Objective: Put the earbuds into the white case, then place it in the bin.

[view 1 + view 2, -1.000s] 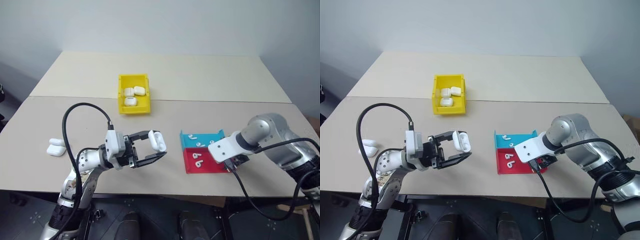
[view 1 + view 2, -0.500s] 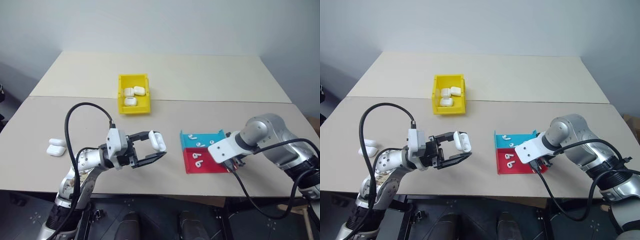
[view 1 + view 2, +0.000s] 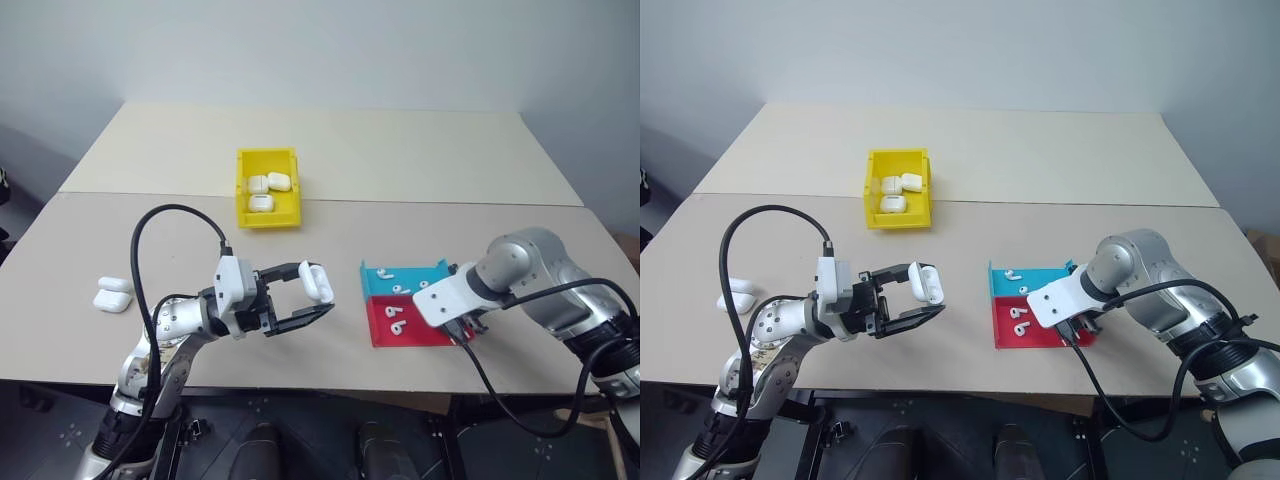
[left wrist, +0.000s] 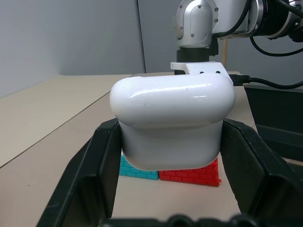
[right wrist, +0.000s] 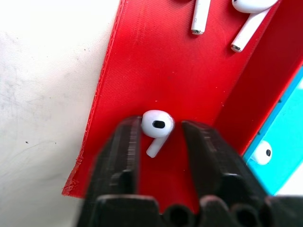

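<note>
My left gripper (image 3: 315, 292) is shut on a white case (image 3: 316, 282), holding it above the table in front of me; the left wrist view shows the case (image 4: 173, 120) open, clamped between both fingers. My right gripper (image 5: 161, 127) points down into the red tray (image 3: 385, 332). Its fingers stand narrowly open on either side of one earbud (image 5: 157, 124), which lies on the tray floor. More earbuds (image 3: 397, 312) lie further along the red tray and in the teal tray (image 3: 380, 275). The yellow bin (image 3: 243, 190) stands at the back, left of the middle, with three white cases (image 3: 262, 186) in it.
One more white case lies open on the table at the left. The teal and red trays sit one behind the other, with a raised wall between them. A seam runs across the tabletop just behind the bin's front end.
</note>
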`<state>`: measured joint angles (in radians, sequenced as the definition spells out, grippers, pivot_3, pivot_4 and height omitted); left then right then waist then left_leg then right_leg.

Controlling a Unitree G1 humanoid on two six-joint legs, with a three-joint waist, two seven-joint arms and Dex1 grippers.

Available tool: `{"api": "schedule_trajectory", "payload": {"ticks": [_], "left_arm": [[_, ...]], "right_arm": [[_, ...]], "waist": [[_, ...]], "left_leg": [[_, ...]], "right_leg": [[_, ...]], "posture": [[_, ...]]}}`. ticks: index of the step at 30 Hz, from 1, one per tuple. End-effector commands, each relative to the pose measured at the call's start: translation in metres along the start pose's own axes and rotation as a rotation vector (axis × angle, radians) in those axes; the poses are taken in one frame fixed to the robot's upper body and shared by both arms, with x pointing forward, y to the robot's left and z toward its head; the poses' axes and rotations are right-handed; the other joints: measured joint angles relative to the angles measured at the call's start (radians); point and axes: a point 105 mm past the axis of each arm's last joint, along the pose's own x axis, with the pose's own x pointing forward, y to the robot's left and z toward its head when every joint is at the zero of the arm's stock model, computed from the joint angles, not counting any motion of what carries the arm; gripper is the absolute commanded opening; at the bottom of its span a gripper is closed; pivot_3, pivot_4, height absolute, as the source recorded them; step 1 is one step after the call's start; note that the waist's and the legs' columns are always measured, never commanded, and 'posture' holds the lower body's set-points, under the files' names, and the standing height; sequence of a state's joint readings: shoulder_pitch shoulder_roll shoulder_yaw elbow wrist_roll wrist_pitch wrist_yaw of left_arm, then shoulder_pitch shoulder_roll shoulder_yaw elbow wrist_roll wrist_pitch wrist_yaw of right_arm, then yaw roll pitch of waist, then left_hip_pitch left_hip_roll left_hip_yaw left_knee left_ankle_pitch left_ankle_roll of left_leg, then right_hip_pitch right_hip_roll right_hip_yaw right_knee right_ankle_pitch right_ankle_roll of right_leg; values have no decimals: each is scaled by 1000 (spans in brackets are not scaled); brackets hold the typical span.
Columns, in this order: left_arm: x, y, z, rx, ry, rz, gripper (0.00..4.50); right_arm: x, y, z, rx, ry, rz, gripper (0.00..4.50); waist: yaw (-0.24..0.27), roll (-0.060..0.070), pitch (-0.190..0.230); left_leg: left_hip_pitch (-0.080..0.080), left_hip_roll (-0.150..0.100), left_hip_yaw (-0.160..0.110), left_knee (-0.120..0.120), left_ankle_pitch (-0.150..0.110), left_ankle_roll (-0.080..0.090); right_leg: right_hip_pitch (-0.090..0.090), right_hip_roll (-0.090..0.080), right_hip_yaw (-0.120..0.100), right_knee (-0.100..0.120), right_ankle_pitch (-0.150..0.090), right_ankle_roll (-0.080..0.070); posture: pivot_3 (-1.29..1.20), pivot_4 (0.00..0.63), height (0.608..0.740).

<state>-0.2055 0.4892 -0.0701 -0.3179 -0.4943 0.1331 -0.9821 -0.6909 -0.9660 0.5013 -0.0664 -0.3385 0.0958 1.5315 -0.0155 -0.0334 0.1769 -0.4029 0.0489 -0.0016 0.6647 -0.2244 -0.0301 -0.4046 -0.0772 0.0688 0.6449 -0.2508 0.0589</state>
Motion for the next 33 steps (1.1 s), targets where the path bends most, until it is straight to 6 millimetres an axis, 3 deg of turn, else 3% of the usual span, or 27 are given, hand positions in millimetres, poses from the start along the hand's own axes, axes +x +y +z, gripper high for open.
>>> {"api": "schedule_trajectory", "payload": {"ticks": [1, 10, 15, 18, 26, 29, 33], "left_arm": [[5, -2, 11, 41, -12, -19, 2801], [6, -1, 12, 43, -25, -24, 2801], [6, 0, 20, 54, -92, -44, 2801], [5, 0, 25, 47, -91, -80, 2801], [9, -3, 47, 46, -258, -307, 2801], [15, -3, 45, 48, -263, -364, 2801], [27, -3, 49, 51, -309, -418, 2801]], "right_arm": [[-5, -4, 0, -10, 7, -24, 765], [-9, -4, 2, -3, 0, -46, 765], [-39, -10, 11, 36, -71, -152, 765], [-68, -17, 21, 71, -170, -269, 765], [-173, -28, 67, 213, -827, -716, 765], [-189, -23, 84, 180, -1020, -801, 765], [-182, -11, 103, 74, -1167, -810, 765]], "waist": [[0, 0, 0], [0, 0, 0], [1, 0, 0], [1, 0, 0], [1, 0, 0], [0, 0, 0], [2, 0, 0]], "left_leg": [[0, 0, 0, 0, 0, 0], [0, 0, 0, 0, 0, 0], [-1, 0, 0, 0, 0, 0], [-1, 0, 0, 0, 0, 0], [0, 0, -1, 0, 0, 0], [-1, 0, -1, 0, 0, 0], [-2, 0, -1, 0, 0, 0]], "right_leg": [[0, 0, 0, 0, 0, 0], [0, 0, 0, 0, 0, 0], [0, 0, 0, 0, 0, 0], [0, 0, 0, 0, 0, 0], [1, 0, -1, 0, 0, 0], [1, 0, -1, -1, 0, 0], [1, 0, -1, -1, 0, 0]], "posture": [[0, 150, 740], [0, 150, 740], [0, 150, 740], [0, 150, 740], [0, 150, 740], [0, 150, 740], [0, 150, 740]]}}
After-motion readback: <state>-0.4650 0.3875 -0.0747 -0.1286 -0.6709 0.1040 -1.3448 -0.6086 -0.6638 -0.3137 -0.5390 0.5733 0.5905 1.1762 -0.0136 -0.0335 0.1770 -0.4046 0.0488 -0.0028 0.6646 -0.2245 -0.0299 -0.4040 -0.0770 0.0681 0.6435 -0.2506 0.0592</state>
